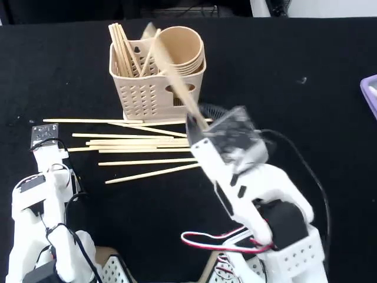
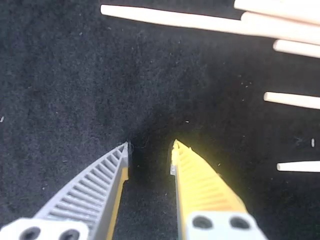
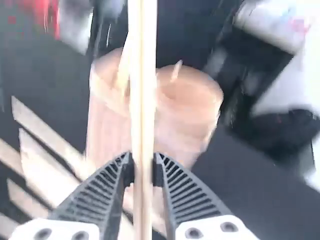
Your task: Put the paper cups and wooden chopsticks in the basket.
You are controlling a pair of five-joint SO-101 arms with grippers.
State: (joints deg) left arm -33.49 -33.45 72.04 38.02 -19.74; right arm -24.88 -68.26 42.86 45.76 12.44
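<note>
A beige slotted basket (image 1: 154, 88) stands at the back of the black table with stacked paper cups (image 1: 181, 47) and several wooden chopsticks (image 1: 121, 50) upright in it. Several more chopsticks (image 1: 138, 143) lie flat in front of it. My right gripper (image 1: 195, 127) is shut on two chopsticks (image 1: 174, 73) that slant up over the basket; in the right wrist view the sticks run between the fingers toward the basket (image 3: 155, 115). My left gripper (image 2: 150, 150) rests part open on bare cloth at the near left, beside the loose sticks' ends (image 2: 295, 100).
A purple object (image 1: 370, 91) pokes in at the right edge. The right arm's body (image 1: 265, 206) and its red and white cable (image 1: 218, 239) fill the near centre. The left arm (image 1: 41, 200) stands at the near left.
</note>
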